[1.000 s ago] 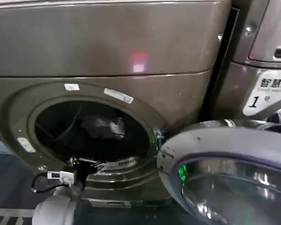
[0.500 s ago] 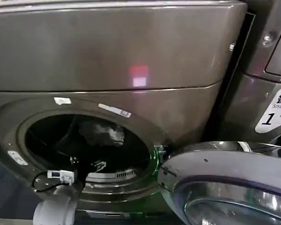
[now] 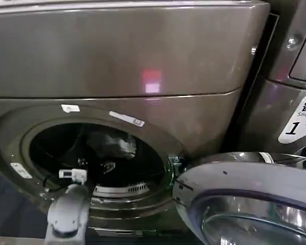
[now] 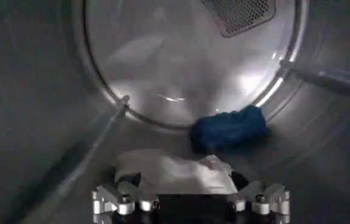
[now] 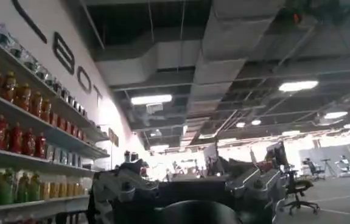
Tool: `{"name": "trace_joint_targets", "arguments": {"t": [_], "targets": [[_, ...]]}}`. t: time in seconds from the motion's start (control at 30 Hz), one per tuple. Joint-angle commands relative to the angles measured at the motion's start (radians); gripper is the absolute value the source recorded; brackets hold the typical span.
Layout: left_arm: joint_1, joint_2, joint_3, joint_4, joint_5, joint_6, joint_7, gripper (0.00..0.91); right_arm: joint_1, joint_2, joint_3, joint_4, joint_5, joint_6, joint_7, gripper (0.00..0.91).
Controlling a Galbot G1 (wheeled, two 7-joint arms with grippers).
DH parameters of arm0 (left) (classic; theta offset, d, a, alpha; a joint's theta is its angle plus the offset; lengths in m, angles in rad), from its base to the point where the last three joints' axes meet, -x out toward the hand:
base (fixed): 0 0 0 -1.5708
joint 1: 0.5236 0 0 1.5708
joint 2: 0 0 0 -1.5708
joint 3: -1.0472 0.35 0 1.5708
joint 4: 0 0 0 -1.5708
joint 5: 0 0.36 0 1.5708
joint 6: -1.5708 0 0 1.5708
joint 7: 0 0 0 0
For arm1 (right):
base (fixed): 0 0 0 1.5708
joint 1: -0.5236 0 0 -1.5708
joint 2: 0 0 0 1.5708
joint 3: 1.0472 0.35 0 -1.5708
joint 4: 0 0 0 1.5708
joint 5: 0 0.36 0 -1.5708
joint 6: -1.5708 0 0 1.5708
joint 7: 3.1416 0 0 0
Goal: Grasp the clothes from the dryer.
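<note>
- Bronze-grey dryer (image 3: 143, 56) fills the front; glass door (image 3: 250, 199) swung open to the right.
- Left gripper (image 4: 190, 201) inside the drum, jaws wide, nothing held.
- Whitish bundle (image 4: 175, 170) just ahead; blue garment (image 4: 228, 128) beyond it.
- Grasp not yet made.
- Porthole rim (image 3: 168, 153) is the tight edge; drum roomy.
- Right gripper (image 5: 187, 195) parked; jaw state unclear.

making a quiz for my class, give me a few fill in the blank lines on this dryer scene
1. The dryer door is swung ____.
2. In the left wrist view, the left hand sits just before the ____ bundle.
3. Deeper in the drum lies a dark ____ garment.
4. The left hand's fingers are ____.

Missing words: open; whitish-grey; blue; open
</note>
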Motion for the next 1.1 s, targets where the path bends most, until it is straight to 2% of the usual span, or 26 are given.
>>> {"name": "trace_joint_targets", "arguments": {"t": [0.03, 0.37, 0.43, 0.53, 0.73, 0.77, 0.8, 0.83, 0.87, 0.93, 1.0, 1.07, 1.1], "targets": [[-0.225, -0.003, 0.004, 0.314, 0.051, -0.046, -0.019, 0.907, 0.001, 0.006, -0.004, -0.001, -0.001, 0.006, -0.001, 0.907], [-0.371, -0.016, 0.005, 0.509, 0.107, -0.107, -0.012, 0.907, 0.01, 0.009, -0.015, -0.008, -0.005, 0.015, -0.003, 0.907], [-0.393, -0.016, 0.003, 0.536, 0.192, -0.115, 0.059, 0.907, 0.01, 0.011, -0.018, -0.008, -0.007, 0.016, -0.003, 0.907], [-0.418, -0.004, 0.004, 0.564, 0.427, -0.179, 0.295, 0.907, 0.011, 0.011, -0.023, -0.008, -0.01, 0.018, -0.004, 0.907], [-0.454, 0.002, -0.02, 0.589, 0.938, -0.472, 0.739, 0.907, 0.018, 0.013, -0.041, 0.001, -0.026, 0.02, -0.003, 0.907], [-0.466, -0.001, -0.025, 0.598, 1.053, -0.553, 0.798, 0.907, 0.018, 0.014, -0.044, 0.004, -0.028, 0.02, -0.003, 0.907], [-0.471, -0.002, -0.026, 0.602, 1.097, -0.577, 0.845, 0.907, 0.019, 0.014, -0.046, 0.006, -0.031, 0.019, -0.003, 0.907], [-0.484, -0.003, -0.026, 0.609, 1.193, -0.672, 0.876, 0.907, 0.023, 0.013, -0.049, 0.009, -0.037, 0.019, -0.003, 0.907], [-0.493, -0.005, -0.024, 0.618, 1.246, -0.704, 0.906, 0.907, 0.027, 0.012, -0.051, 0.009, -0.04, 0.018, -0.003, 0.907], [-0.519, -0.006, -0.029, 0.632, 1.289, -0.803, 1.059, 0.907, 0.03, 0.012, -0.055, 0.012, -0.045, 0.017, -0.002, 0.907], [-0.553, -0.002, -0.028, 0.651, 1.29, -0.862, 1.114, 0.907, 0.03, 0.011, -0.056, 0.01, -0.045, 0.018, -0.003, 0.907], [-0.581, 0.003, -0.028, 0.682, 1.244, -0.894, 1.147, 0.907, 0.031, 0.01, -0.058, 0.009, -0.044, 0.019, -0.003, 0.907], [-0.606, 0.008, -0.025, 0.707, 1.166, -0.875, 1.225, 0.907, 0.033, 0.011, -0.058, 0.01, -0.043, 0.019, -0.003, 0.907]]}}
